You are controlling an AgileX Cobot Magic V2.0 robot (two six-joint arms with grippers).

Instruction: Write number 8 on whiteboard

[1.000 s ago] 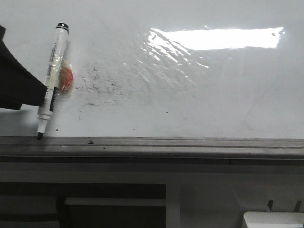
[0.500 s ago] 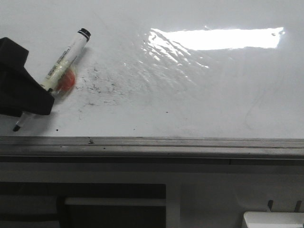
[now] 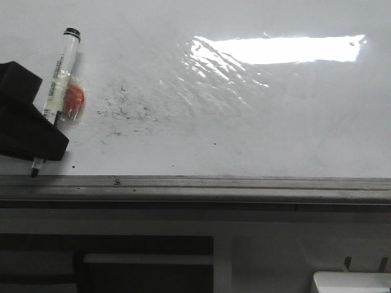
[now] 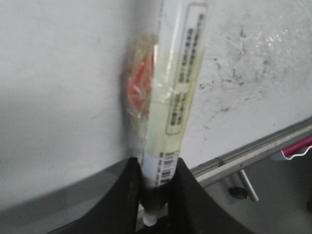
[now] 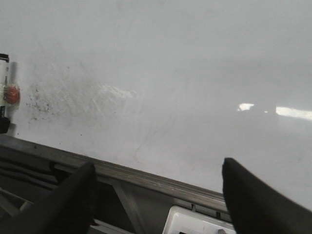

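The whiteboard (image 3: 256, 122) is glossy white with glare and faint black specks; no drawn number 8 shows on it in any view. My left gripper (image 3: 29, 135) is shut on a white marker (image 3: 58, 85) with a red blob taped to its barrel. The marker's black tip (image 3: 35, 171) is down by the grey rail (image 3: 214, 186). In the left wrist view the fingers (image 4: 127, 195) clamp the marker (image 4: 178, 83) at its tip end. My right gripper (image 5: 158, 168) is open and empty over the board's near edge (image 5: 136, 175).
A patch of smudged specks (image 3: 125, 110) lies right of the marker. A white box (image 3: 351, 282) sits below the rail at the right, also in the right wrist view (image 5: 195, 222). A pink object (image 4: 300, 145) lies beyond the rail.
The left gripper came further into view from the left. The marker tilted right with its tip swinging left, then stood more upright, its tip now near the rail. No new line shows.
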